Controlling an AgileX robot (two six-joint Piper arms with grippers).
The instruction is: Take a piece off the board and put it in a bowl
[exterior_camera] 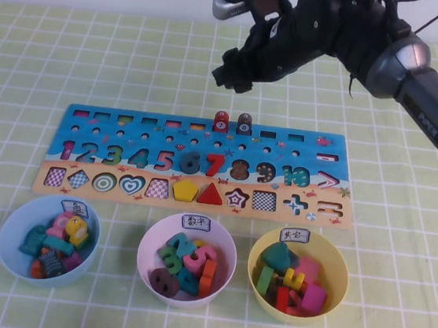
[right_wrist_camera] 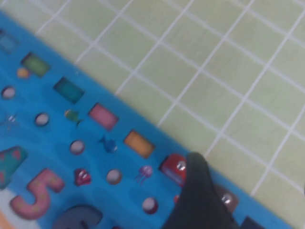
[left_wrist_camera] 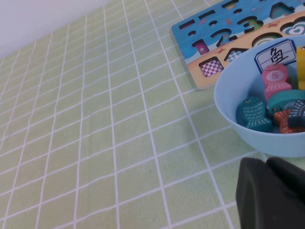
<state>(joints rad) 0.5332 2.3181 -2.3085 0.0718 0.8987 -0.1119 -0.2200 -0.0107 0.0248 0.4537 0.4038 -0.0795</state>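
The dark brown piece marked 8 (exterior_camera: 244, 123) stands in the top row of the blue and tan board (exterior_camera: 128, 126), right beside the red piece marked 7 (exterior_camera: 221, 121). My right gripper (exterior_camera: 233, 75) hovers open just above and behind these two pieces. In the right wrist view one dark finger (right_wrist_camera: 198, 191) partly covers the brown piece (right_wrist_camera: 227, 198), with the red piece (right_wrist_camera: 171, 167) on its other side. The light blue bowl (exterior_camera: 11, 255) sits at the front left. My left gripper (left_wrist_camera: 267, 163) hovers shut above the table beside that bowl (left_wrist_camera: 228, 112).
The blue bowl holds several fish-shaped pieces (exterior_camera: 56, 242). A pale pink-white bowl (exterior_camera: 147, 271) of number pieces and a yellow bowl (exterior_camera: 259, 260) of shape pieces stand in front of the board. A green checked cloth (exterior_camera: 73, 52) covers the table.
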